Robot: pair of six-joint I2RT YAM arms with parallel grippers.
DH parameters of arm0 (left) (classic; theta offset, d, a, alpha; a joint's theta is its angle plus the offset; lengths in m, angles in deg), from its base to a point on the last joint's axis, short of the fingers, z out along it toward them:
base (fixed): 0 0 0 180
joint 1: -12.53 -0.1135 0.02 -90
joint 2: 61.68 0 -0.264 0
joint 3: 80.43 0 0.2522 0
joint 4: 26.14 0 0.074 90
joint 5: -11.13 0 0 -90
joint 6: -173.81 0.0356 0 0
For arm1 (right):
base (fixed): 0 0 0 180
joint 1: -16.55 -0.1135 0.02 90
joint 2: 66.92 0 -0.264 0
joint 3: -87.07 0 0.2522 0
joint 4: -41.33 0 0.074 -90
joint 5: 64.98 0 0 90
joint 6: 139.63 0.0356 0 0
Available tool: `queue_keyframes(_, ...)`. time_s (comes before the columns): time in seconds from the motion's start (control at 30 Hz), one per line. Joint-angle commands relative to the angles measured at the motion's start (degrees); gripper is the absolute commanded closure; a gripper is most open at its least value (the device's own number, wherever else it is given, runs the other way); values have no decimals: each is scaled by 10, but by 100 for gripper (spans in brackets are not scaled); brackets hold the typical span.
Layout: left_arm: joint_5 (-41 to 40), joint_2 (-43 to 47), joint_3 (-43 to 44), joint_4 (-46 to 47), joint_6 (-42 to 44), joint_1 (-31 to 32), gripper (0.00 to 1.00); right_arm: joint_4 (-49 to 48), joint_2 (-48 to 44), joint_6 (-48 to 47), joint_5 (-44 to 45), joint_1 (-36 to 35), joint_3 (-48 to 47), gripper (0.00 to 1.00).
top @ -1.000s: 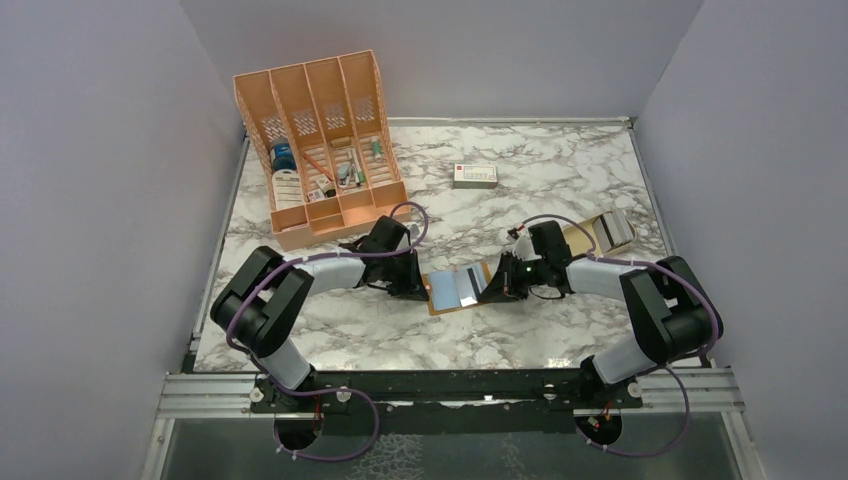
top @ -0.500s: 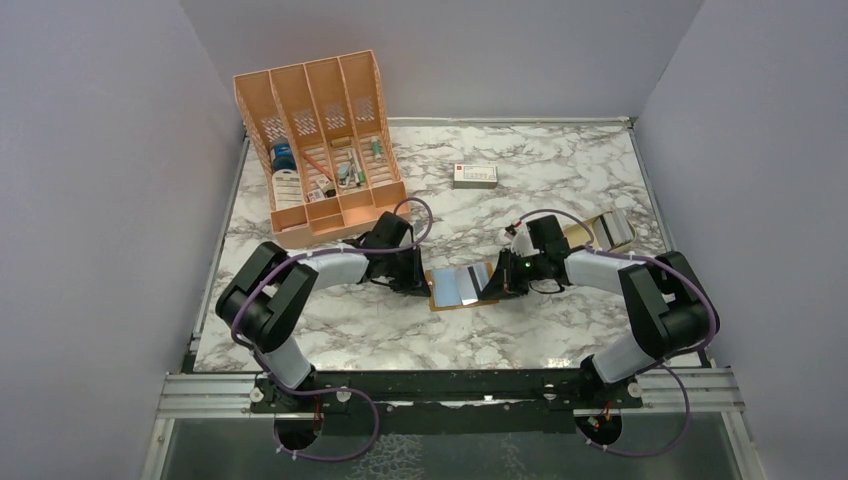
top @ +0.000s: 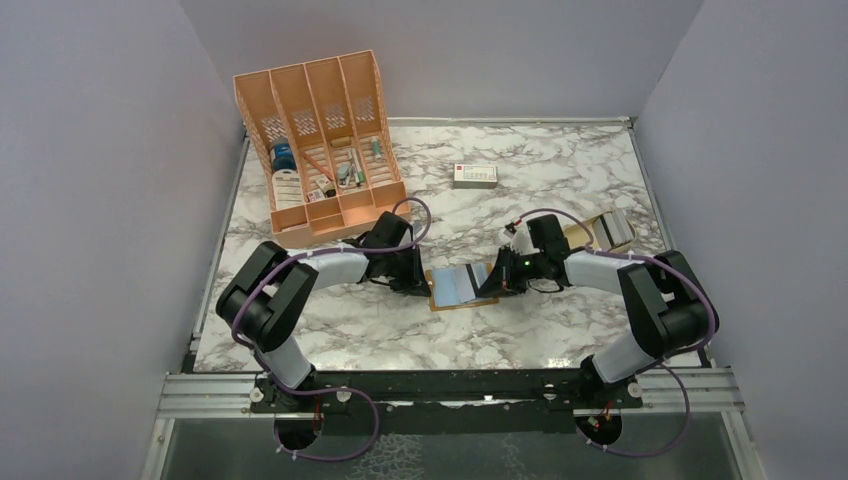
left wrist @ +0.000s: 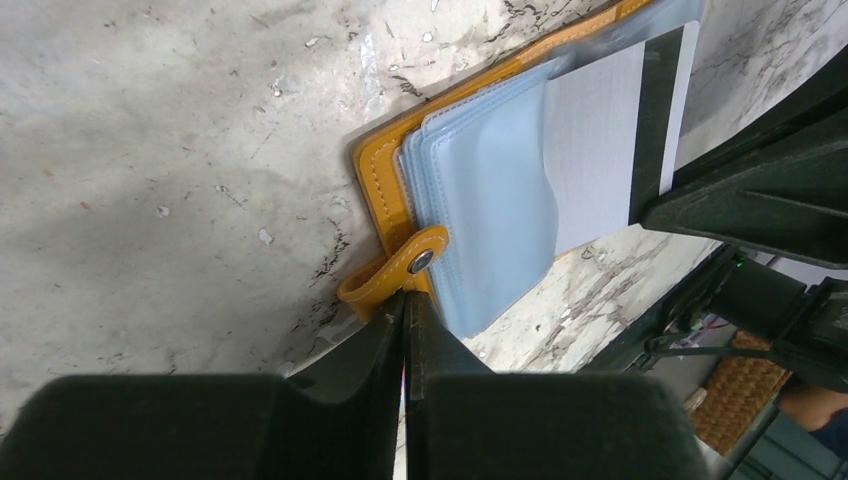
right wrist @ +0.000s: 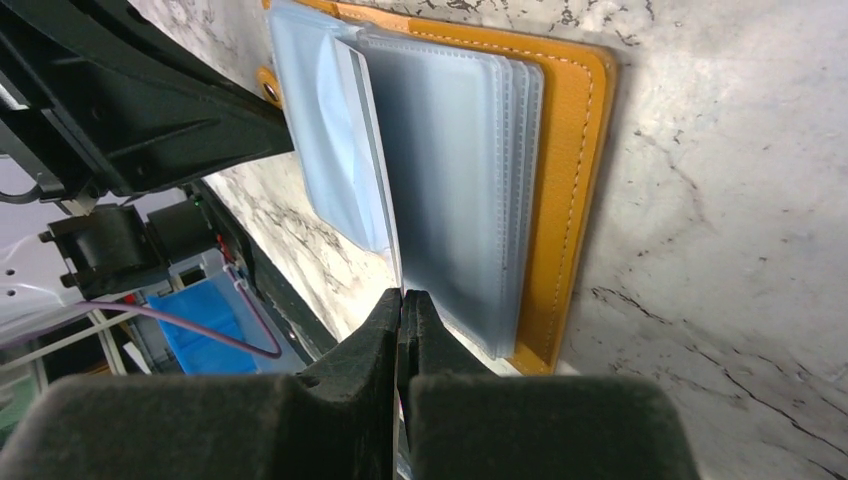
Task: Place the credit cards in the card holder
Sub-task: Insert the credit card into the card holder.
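The holder point(top: 458, 287) lies open and flat on the table point(top: 560, 330), at mid-table. It has a mustard-orange stitched cover and a stack of pale grey-blue clear sleeves point(left wrist: 490, 200) fanned across its inside. Its strap point(left wrist: 395, 275), bearing a small metal stud point(left wrist: 421, 262), projects from one edge. One card point(left wrist: 600, 140), light grey with a dark stripe point(left wrist: 655, 120) along one long edge, is partly inserted in the top sleeve, the stripe end still outside. The other cards point(top: 612, 230), grey-silver, lie on a tan dish point(top: 578, 236) well apart to the right.
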Motion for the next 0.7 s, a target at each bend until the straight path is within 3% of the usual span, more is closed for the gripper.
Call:
queue_keyframes(0.0, -9, -13, 9, 4, 0, -3, 70, -50, 17, 27, -19, 1, 12, 99)
queue_keyframes(0.03, -8, -13, 10, 4, 0, -3, 90, -55, 18, 30, -20, 1, 13, 99)
queue_keyframes(0.07, -8, -14, 11, 4, 0, -3, 92, -60, 18, 34, -19, 1, 14, 99)
queue_keyframes(0.67, -2, -12, 10, 11, -7, -3, 92, -132, 24, 72, -28, -6, 63, 99)
